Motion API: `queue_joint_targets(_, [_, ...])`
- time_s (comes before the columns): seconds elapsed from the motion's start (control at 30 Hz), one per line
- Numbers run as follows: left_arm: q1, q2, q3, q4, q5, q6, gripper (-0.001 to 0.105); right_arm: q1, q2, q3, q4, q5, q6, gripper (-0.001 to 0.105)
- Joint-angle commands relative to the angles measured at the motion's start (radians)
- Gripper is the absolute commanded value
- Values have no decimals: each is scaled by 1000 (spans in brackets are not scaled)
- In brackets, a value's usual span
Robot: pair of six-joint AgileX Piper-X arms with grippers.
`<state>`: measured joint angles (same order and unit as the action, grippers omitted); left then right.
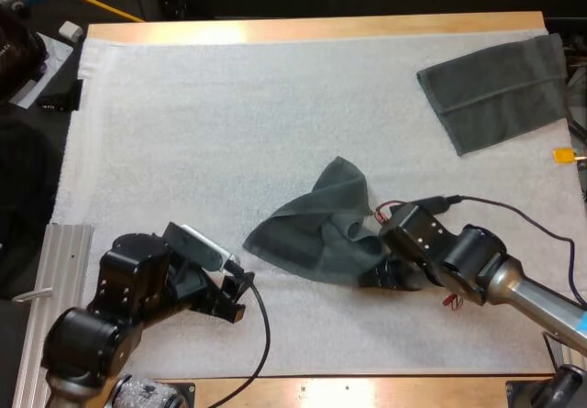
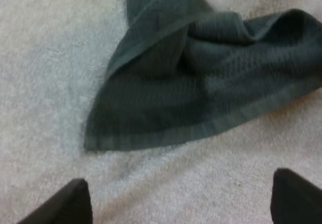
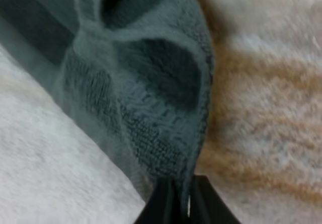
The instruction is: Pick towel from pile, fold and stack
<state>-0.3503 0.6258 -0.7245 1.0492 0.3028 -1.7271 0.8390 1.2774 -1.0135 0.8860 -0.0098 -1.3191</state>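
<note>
Pinching the lower right edge of the crumpled towel (image 1: 316, 229), the right jaws were pressed on the cloth from both sides, just below and right of the middle of the high view, where the right arm (image 1: 477, 261) came in from the frame's right edge. That dark grey-green towel lay bunched on the white mat (image 1: 229, 133), one pointed corner toward the frame's centre and a flatter corner spreading out to the lower left. In the right wrist view the right fingers (image 3: 162, 204) stood close together with a thin fold of the towel (image 3: 141, 83) caught between them, the rest of the cloth humped up just beyond their tips. The left arm (image 1: 119, 298) sat at the lower left of the high view, the left jaws spread apart and gripping nothing, pointed toward the towel's near corner but clear of it. In the left wrist view the two left fingers (image 2: 60, 204) stood wide apart over bare mat (image 2: 40, 83), with the towel's banded hem (image 2: 201, 128) just ahead of them. A second one, the flat towel (image 1: 500, 92), lay spread out at the upper right of the high view, by the mat's right edge and well apart from the crumpled one. Bare wood of the surface (image 1: 303, 30) showed along the mat's far side.
</note>
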Motion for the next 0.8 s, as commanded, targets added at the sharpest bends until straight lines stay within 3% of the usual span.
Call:
queue_joint_targets(0.0, [-4,50,-1,-61,29,4,71,-4,-15,31,20,0,6,0])
queue_joint_targets(0.37, [-3,382,-1,-174,28,19,70,-4,-27,59,-12,0,19,0])
queue_joint_targets(0.43, [-1,362,-1,-165,27,14,71,-1,-24,56,-14,4,19,0])
queue_joint_targets(0.77, [2,602,2,-289,8,11,71,0,-22,54,-12,3,30,0])
